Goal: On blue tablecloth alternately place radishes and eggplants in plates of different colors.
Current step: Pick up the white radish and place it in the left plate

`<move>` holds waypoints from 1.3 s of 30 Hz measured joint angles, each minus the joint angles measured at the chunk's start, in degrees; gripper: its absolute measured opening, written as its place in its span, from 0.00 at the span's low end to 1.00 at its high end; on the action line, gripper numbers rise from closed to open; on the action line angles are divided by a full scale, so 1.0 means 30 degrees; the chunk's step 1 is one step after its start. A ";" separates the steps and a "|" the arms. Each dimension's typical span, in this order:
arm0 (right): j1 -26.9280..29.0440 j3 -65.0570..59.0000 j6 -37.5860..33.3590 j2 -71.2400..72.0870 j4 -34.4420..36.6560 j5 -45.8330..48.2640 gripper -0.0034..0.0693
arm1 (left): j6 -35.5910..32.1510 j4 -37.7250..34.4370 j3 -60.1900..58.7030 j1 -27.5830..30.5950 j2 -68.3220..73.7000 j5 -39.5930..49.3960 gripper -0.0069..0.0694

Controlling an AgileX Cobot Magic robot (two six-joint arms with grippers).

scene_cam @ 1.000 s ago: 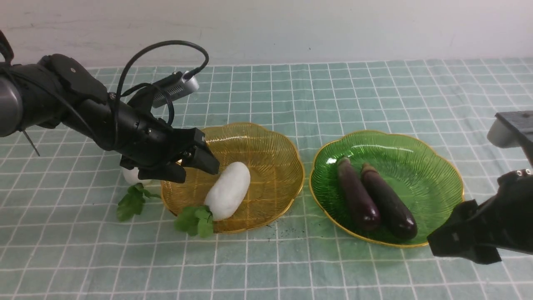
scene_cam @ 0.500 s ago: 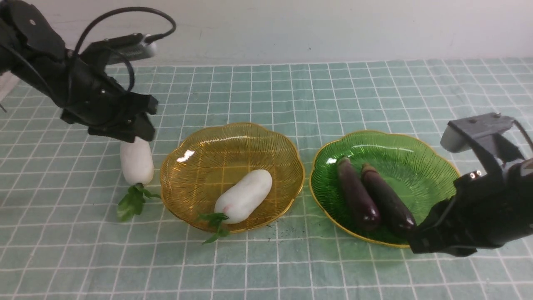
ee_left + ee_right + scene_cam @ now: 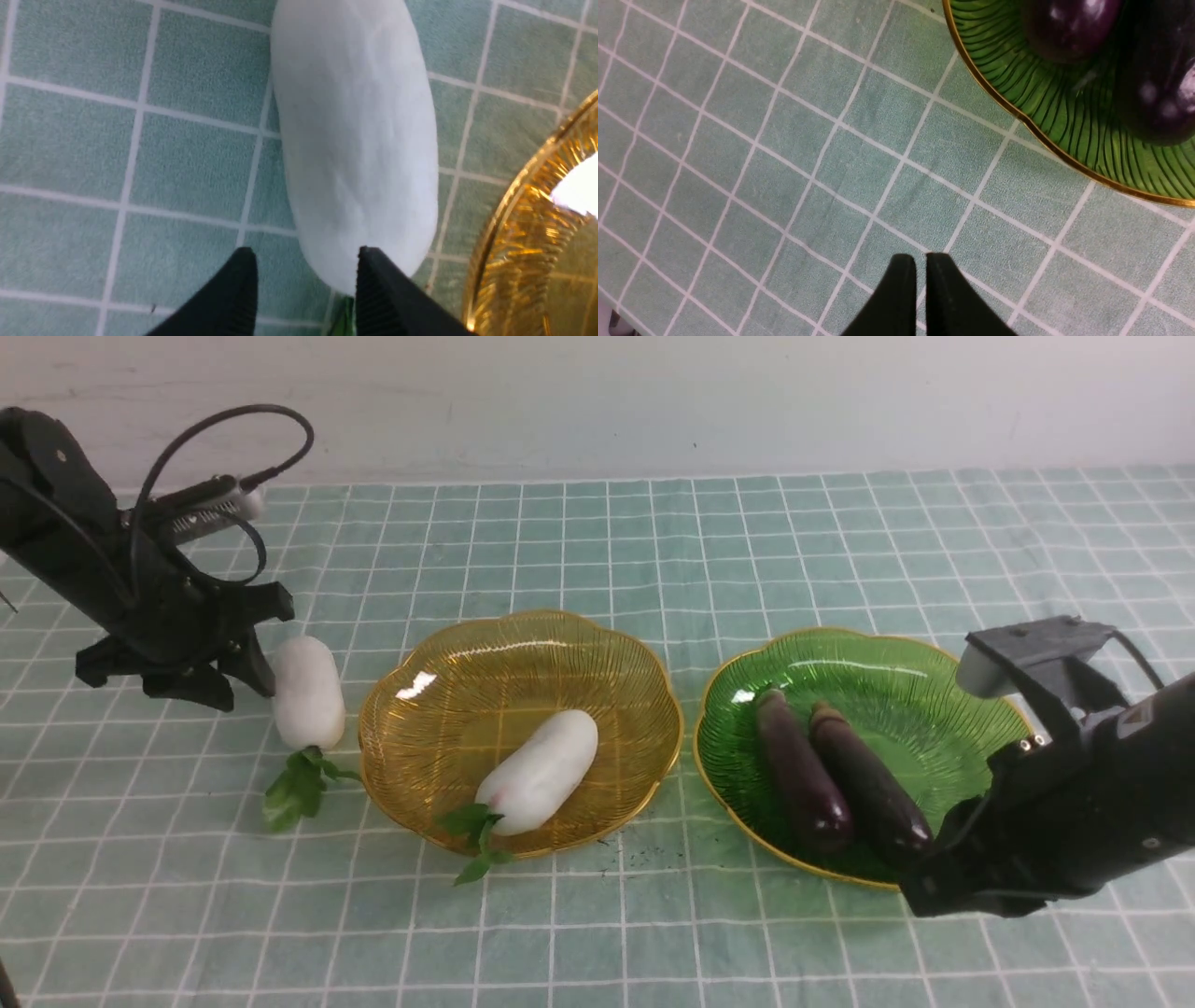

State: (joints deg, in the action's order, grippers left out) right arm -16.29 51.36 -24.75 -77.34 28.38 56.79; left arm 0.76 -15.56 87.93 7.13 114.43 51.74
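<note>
Front view has the left gripper (image 3: 241,691) away from the amber-yellow ribbed glass plate (image 3: 523,653), where it hung a second ago. It is now down beside the second stubby white radish (image 3: 306,693), which lies on the pale teal-blue checked tablecloth (image 3: 747,541) just left of that plate, its green sprig pointing toward the robot. The first white radish (image 3: 540,771) has been let go and now rests slantwise near the plate's middle, leaves trailing over the edge. So one radish is delivered, and the other is, I judge, the next to be picked. In the left wrist view the jaws stand partly spread, one tip over the radish's rounded end and the other off to its side over the cloth; they are not yet pinching it. The right gripper (image 3: 921,263) has crept in to the near rim of the green ribbed glass plate (image 3: 896,672), its jaws pressed together on nothing. Both glossy dark purple eggplants (image 3: 803,770) lie side by side, touching, in that green plate — that half looks done. The loose radish is smooth, matte, plump and unmarked.
</note>
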 joint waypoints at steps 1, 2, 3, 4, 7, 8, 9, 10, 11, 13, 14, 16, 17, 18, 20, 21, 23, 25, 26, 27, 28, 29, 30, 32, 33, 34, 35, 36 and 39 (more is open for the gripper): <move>0.0000 0.0000 0.0000 0.0000 0.0000 0.0000 0.08 | 0.0000 -0.0177 0.0000 0.0000 0.0270 -0.0213 0.53; 0.0000 0.0000 0.0000 0.0000 0.0000 0.0000 0.08 | 0.0000 -0.0279 0.0000 0.0000 0.0410 -0.0423 0.56; 0.0000 0.0000 0.0000 0.0000 0.0000 -0.0009 0.08 | 0.0015 -0.0527 0.0000 0.0000 0.0766 -0.0747 0.62; 0.0000 0.0000 0.0000 0.0000 0.0000 -0.0009 0.08 | 0.0015 -0.0624 0.0000 0.0000 0.0841 -0.0884 0.65; 0.0000 0.0000 0.0017 -0.0016 0.0000 -0.0070 0.08 | 0.0015 -0.1156 0.0039 0.0000 0.1082 -0.1273 0.75; 0.0000 0.0000 0.0017 -0.0034 0.0000 -0.0070 0.08 | 0.0015 -0.1153 0.0039 0.0000 0.1118 -0.1345 0.76; 0.0000 0.0000 0.0017 -0.0086 0.0000 -0.0070 0.08 | 0.0015 -0.1311 0.0076 0.0000 0.1230 -0.1496 0.79; 0.0000 0.0000 0.0017 -0.0160 0.0000 -0.0109 0.08 | 0.0015 -0.1415 0.0093 0.0000 0.1302 -0.1648 0.80; 0.0000 0.0000 0.0017 -0.0227 0.0000 -0.0155 0.08 | 0.0015 -0.1520 0.0093 0.0000 0.1344 -0.1807 0.80; 0.0000 0.0000 0.0017 -0.0331 0.0000 -0.0223 0.08 | 0.0015 -0.1663 0.0132 0.0000 0.1464 -0.1891 0.81; 0.0000 0.0000 0.0017 -0.0401 0.0000 -0.0256 0.08 | 0.0015 -0.1772 0.0174 0.0000 0.1524 -0.1920 0.81; 0.0000 0.0000 0.0017 -0.0501 0.0000 -0.0259 0.08 | 0.0015 -0.2115 0.0281 -0.0020 0.1749 -0.1939 0.81; 0.0000 0.0000 0.0017 -0.0546 0.0000 -0.0259 0.08 | 0.0015 -0.2270 0.0323 -0.0034 0.1860 -0.1963 0.81; 0.0000 0.0000 0.0017 -0.0600 0.0000 -0.0259 0.08 | 0.0015 -0.2459 0.0341 -0.0059 0.1969 -0.1983 0.81; 0.0000 0.0000 0.0017 -0.0725 0.0000 -0.0158 0.08 | 0.0015 -0.2709 0.0423 -0.0147 0.2188 -0.2122 0.81; 0.0000 0.0000 0.0017 -0.0784 0.0000 -0.0137 0.08 | 0.0015 -0.2264 0.0423 -0.0167 0.2382 -0.2198 0.81; 0.0000 0.0000 0.0017 -0.0787 0.0000 -0.0076 0.08 | 0.0025 -0.1672 0.0353 -0.0072 0.2699 -0.2213 0.80; 0.0000 0.0000 0.0017 -0.0787 0.0019 -0.0052 0.08 | 0.0021 -0.1402 0.0353 -0.0003 0.2723 -0.2227 0.78; 0.0000 0.0000 0.0017 -0.0787 0.0019 -0.0023 0.08 | 0.0021 -0.1329 0.0353 -0.0003 0.2723 -0.2227 0.76; 0.0000 0.0000 0.0017 -0.0787 0.0001 0.0042 0.08 | 0.0021 -0.1218 0.0353 -0.0003 0.2723 -0.2209 0.74; 0.0000 0.0000 0.0017 -0.0787 0.0001 0.0120 0.08 | 0.0021 -0.1162 0.0353 -0.0003 0.2723 -0.2161 0.72; 0.0000 0.0000 0.0017 -0.0787 0.0001 0.0179 0.08 | 0.0003 -0.1068 0.0353 -0.0003 0.2723 -0.2127 0.69; 0.0000 0.0000 0.0017 -0.0787 0.0001 0.0303 0.08 | 0.0003 -0.1039 0.0353 0.0026 0.2723 -0.2088 0.68; 0.0000 0.0000 0.0017 -0.0787 0.0001 0.0448 0.08 | -0.0014 -0.0907 0.0474 0.0082 0.2723 -0.1729 0.68; 0.0000 0.0000 0.0017 -0.0787 0.0001 0.0513 0.08 | -0.0014 -0.0797 0.0564 0.0105 0.2723 -0.1388 0.68; 0.0000 0.0000 0.0017 -0.0787 0.0001 0.0535 0.08 | -0.0014 -0.0759 0.0564 0.0125 0.2723 -0.1388 0.68; 0.0000 0.0000 0.0017 -0.0787 0.0001 0.0589 0.08 | -0.0014 -0.0564 0.0723 0.0148 0.2723 -0.0855 0.68; 0.0000 0.0000 0.0017 -0.0787 0.0001 0.0592 0.08 | -0.0014 -0.0267 0.0869 0.0196 0.2672 -0.0374 0.68; 0.0000 0.0000 -0.0142 -0.0787 0.0001 0.0630 0.08 | -0.0255 0.0579 0.1811 0.0320 0.2094 0.1713 0.68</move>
State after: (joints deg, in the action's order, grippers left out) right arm -16.29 51.36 -25.17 -79.70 28.38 58.68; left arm 0.00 -13.83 93.37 8.08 120.72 56.88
